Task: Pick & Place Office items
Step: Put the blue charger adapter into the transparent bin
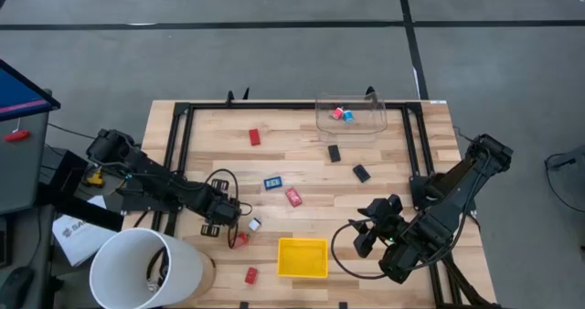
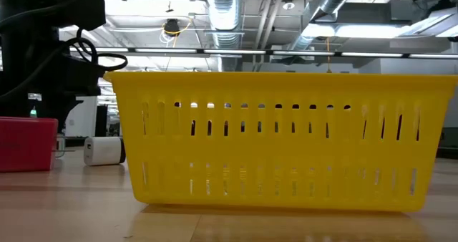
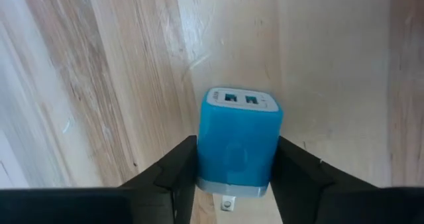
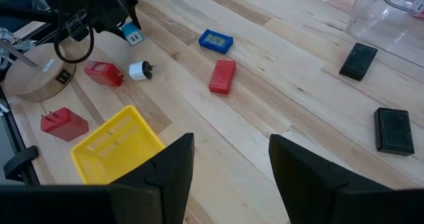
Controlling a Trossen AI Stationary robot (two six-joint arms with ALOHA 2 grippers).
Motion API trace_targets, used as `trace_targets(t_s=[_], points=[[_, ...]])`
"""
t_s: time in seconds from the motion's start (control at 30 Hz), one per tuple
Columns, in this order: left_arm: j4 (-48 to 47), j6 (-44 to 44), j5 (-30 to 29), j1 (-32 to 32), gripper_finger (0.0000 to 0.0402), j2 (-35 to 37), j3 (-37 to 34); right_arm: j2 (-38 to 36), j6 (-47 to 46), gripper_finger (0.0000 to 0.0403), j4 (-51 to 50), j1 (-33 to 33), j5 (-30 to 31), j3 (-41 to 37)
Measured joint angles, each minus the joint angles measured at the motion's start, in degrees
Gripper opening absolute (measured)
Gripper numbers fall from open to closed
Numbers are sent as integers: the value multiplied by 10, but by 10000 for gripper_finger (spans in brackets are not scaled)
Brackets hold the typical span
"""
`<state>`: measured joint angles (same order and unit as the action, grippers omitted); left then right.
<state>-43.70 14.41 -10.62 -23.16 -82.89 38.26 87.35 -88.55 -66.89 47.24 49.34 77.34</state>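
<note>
- The left gripper [image 1: 228,210] is low over the bench [image 1: 384,199] near its front-left part, jaws closed against the two sides of a blue charger [image 3: 238,141]; in the left wrist view both fingers [image 3: 173,174] press its flanks, with its two ports facing away and a metal prong showing beneath.
- The right wrist view shows the same charger [image 4: 131,32] in that gripper, just clear of the wood.
- A white plug [image 4: 139,70] lies just beside it on the bench, and a red block [image 4: 104,73] touches or nearly touches the plug (hard to separate them from above).
- Another red block [image 1: 250,274] sits near the front edge, left of the yellow tray [image 1: 303,258], which is at the front middle.
- Mid-bench lie a blue-and-white piece [image 1: 272,182] and a red piece [image 1: 293,197] close together.
- A further red piece [image 1: 254,136] lies toward the back-left.
- Two black pieces [image 1: 335,152] and [image 1: 362,173] rest right of centre, apart from each other.
- The clear box [image 1: 352,112] stands at the back edge with small red and blue pieces [image 1: 342,114] inside.
- The right gripper [image 1: 366,227] waits above the front-right part, jaws partly apart and empty (the right wrist view shows a bare gap between its fingers [image 4: 165,174]).
</note>
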Motion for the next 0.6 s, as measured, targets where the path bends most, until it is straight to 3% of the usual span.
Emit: trace_targets(t_s=[0.23, 0.6], points=[[0, 0, -5, 0, 146, 23, 0, 0, 22, 188, 1, 0, 24, 0], [40, -16, 1, 20, 146, 197, 16, 0, 218, 188, 65, -16, 77, 0]])
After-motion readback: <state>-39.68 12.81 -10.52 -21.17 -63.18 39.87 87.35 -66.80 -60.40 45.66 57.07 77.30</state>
